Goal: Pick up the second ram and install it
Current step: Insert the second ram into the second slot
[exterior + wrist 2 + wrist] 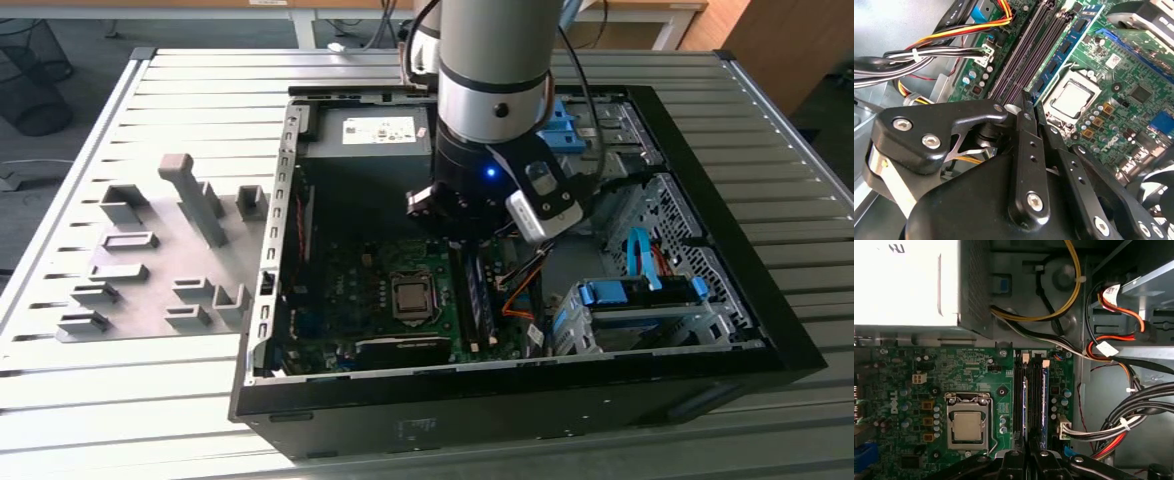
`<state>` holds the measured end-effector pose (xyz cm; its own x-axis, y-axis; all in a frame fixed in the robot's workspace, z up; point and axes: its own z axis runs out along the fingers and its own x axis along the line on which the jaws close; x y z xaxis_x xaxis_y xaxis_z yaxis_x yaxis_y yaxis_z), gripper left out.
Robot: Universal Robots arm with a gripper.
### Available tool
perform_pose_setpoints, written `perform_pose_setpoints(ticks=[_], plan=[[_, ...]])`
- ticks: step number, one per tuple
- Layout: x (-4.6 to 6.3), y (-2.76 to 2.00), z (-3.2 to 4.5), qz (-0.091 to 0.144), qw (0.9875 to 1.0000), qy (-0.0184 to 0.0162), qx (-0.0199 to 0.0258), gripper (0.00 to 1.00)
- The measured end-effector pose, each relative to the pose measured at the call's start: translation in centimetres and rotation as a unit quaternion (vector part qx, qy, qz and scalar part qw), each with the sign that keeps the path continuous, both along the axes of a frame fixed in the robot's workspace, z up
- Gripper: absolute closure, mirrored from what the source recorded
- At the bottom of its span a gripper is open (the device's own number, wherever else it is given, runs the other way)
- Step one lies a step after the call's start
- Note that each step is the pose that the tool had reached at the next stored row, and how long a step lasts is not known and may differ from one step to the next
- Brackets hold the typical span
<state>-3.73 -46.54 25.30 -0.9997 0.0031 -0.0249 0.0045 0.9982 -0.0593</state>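
The second ram (1066,45), a thin blue-green stick with dark chips, stands on edge in the motherboard slot nearest the processor (968,426). In the first wrist view it (1025,410) runs straight into the narrow gap between my fingers. My gripper (1033,100) (1027,456) is shut on the stick's near part, jaws almost together. In the exterior view the gripper (461,238) hangs low inside the open computer case (747,345), over the slots. A further blue stick (1043,405) stands in a neighbouring slot.
Cable bundles (1124,425) (929,50) lie close beside the slots. The power supply (909,285) sits past the slots' far end, and blue drive cages (641,295) are at the exterior view's right. Grey block holders (187,215) stand on the slatted table outside the case.
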Motion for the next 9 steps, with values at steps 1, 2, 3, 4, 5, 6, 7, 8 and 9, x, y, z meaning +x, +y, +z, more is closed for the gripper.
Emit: perform_pose_setpoints(ticks=[1, 2, 3, 4, 5, 6, 7, 8, 9], plan=[[0.01, -0.02, -0.17, 0.000, 1.0000, 0.0000, -0.0001, 0.86], [0.02, -0.03, -0.34, 0.000, 1.0000, 0.0000, -0.0001, 0.86], [0.02, -0.03, -0.45, 0.000, 1.0000, 0.0000, 0.0000, 0.86], [0.02, -0.03, -0.47, 0.000, 1.0000, 0.0000, -0.0001, 0.86], [0.02, -0.03, -0.47, 0.000, 1.0000, 0.0000, -0.0001, 0.86], [0.03, -0.03, -0.48, 0.000, 1.0000, 0.0000, -0.0001, 0.86], [0.03, -0.03, -0.49, 0.000, 1.0000, 0.0000, -0.0001, 0.86], [0.03, -0.03, -0.49, 0.000, 1.0000, 0.0000, 0.0000, 0.86], [0.03, -0.03, -0.49, 0.000, 1.0000, 0.0000, 0.0000, 0.86]])
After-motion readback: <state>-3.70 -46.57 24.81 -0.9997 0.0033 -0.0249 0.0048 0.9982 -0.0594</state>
